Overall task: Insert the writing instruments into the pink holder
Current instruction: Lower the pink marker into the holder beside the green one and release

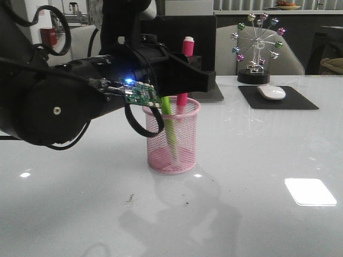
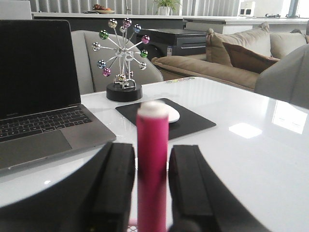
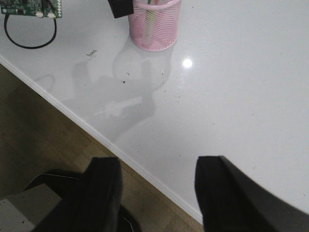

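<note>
One pink wire-mesh pen cup (image 1: 172, 140) stands a little left of centre in the front view, upright on the glossy white table (image 1: 257, 160). Two markers are in view. The lime green marker (image 1: 169, 123) already sits inside the cup, leaning, its lower part visible through the mesh. The magenta marker (image 1: 184, 75) stands upright with its lower tip just inside the cup's rim and its small white end at the top.

The left gripper (image 1: 185, 69) reaches in from the left of the frame above the cup. In the left wrist view its two black fingers (image 2: 116, 186) flank the magenta marker (image 2: 152, 169) closely on both sides; whether they actually press on it cannot be told, as narrow slivers of light show beside the barrel.

The right gripper (image 3: 157, 193) hangs over the table's near edge, its two dark fingers spread wide with nothing between them; the cup (image 3: 154, 24) lies at the top centre of that view.

Toward the upper right of the front view are one black mouse pad (image 1: 276, 98) carrying one white mouse (image 1: 270, 92), and one ferris-wheel desk toy (image 1: 257, 45) with coloured balls. One open laptop (image 2: 38, 96) fills the left of the left wrist view.
</note>
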You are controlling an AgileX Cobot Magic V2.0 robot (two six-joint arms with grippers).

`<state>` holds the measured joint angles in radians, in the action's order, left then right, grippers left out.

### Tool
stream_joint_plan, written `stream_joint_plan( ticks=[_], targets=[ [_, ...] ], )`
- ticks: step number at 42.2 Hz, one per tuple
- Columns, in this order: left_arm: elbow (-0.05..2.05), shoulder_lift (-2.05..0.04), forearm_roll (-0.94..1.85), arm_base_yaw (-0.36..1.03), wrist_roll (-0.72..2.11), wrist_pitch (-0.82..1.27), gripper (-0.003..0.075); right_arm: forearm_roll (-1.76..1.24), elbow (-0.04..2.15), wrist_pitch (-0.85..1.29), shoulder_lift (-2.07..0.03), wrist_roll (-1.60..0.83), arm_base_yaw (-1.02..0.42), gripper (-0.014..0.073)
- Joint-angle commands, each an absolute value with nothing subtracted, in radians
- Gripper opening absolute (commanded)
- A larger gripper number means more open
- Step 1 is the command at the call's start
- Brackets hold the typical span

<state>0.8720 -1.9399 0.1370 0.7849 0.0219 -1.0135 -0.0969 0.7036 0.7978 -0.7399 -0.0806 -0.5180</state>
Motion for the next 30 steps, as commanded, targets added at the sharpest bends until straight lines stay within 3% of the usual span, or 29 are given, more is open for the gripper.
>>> stream_joint_plan(
  ticks=[1,5,16,30],
  targets=[
    [0.901,-1.893,0.139,0.791,0.013,-1.082,0.0387,-0.096,0.73,0.747,-0.735,-0.086,-0.513,0.0454],
    [0.907,-1.888,0.137,0.791,0.013,-1.044,0.0392,-0.096,0.73,0.747,-0.735,-0.086,-0.513,0.0454],
    [0.945,-1.744,0.135,0.789,0.061,-0.68,0.0392,-0.096,0.73,0.747,-0.735,-0.086,-0.513,0.0454],
    [1.09,-1.456,0.125,0.787,0.153,0.025,0.0392,-0.096,0.73,0.747,-0.735,-0.086,-0.513,0.0454]
  ],
)
